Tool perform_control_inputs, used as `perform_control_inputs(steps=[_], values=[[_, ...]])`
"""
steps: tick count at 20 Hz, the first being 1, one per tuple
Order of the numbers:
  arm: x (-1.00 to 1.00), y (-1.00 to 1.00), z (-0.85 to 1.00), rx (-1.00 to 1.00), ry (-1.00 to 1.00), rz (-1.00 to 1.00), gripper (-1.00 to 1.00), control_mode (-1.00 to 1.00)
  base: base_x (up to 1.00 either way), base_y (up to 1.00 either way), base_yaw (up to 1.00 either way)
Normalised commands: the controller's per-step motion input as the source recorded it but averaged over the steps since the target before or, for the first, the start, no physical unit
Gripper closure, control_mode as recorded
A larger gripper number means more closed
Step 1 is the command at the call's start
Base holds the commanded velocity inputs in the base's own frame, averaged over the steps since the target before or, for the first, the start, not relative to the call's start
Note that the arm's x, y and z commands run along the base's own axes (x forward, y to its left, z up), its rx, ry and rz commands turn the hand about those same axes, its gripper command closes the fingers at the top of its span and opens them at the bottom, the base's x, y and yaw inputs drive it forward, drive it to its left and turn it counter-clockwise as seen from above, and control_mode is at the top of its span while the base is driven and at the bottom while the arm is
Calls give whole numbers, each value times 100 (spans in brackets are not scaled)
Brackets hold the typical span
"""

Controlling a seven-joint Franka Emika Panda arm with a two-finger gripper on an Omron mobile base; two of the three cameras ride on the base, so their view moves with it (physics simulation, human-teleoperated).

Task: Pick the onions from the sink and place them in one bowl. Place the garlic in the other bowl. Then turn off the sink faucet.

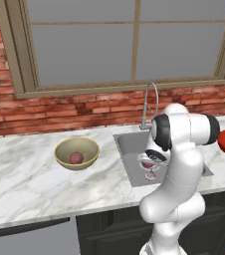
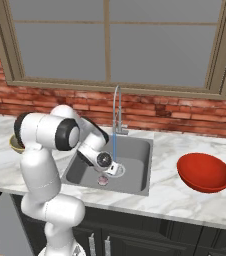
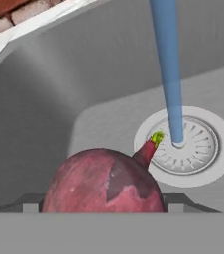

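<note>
Down in the sink [image 2: 135, 170], the gripper [image 3: 104, 206] has its jaws spread wide, one finger tip showing at each side of a reddish-purple onion [image 3: 104, 183] that sits between them; whether the pads actually press on it cannot be told from the hand view. That onion has a short stalk with a yellow-green tip that points toward the round drain [image 3: 186, 146], which lies just beyond it on the basin floor. A blue stream of water [image 3: 167, 69] falls straight onto the drain. From the right base view, the same onion is seen in the basin just below the hand. Behind the basin stands the sink faucet [image 1: 149, 102], its arched spout reaching over the sink. On the marble tabletop [image 1: 25, 174], left of the sink, the yellowish-tan bowl [image 1: 77, 153] holds the other onion [image 1: 75, 158]. On the right of the sink, well apart from it, sits the red bowl [image 2: 204, 171], with nothing seen inside. A brick wall [image 2: 185, 112] and a window [image 2: 110, 40] rise behind.
</note>
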Motion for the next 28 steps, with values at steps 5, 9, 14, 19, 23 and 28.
perform_control_inputs(steps=[5,9,14,19,23,28], values=[[5,0,87,0,11,0,100,-100,0,0,0],[0,-1,97,0,26,-3,100,-100,0,0,0],[0,-18,100,0,31,-8,100,-100,0,0,0],[4,-68,100,0,22,-15,100,-100,0,0,0],[4,-67,100,2,19,-15,100,-100,0,0,0],[-28,-32,100,2,6,-9,100,-100,0,0,0]])
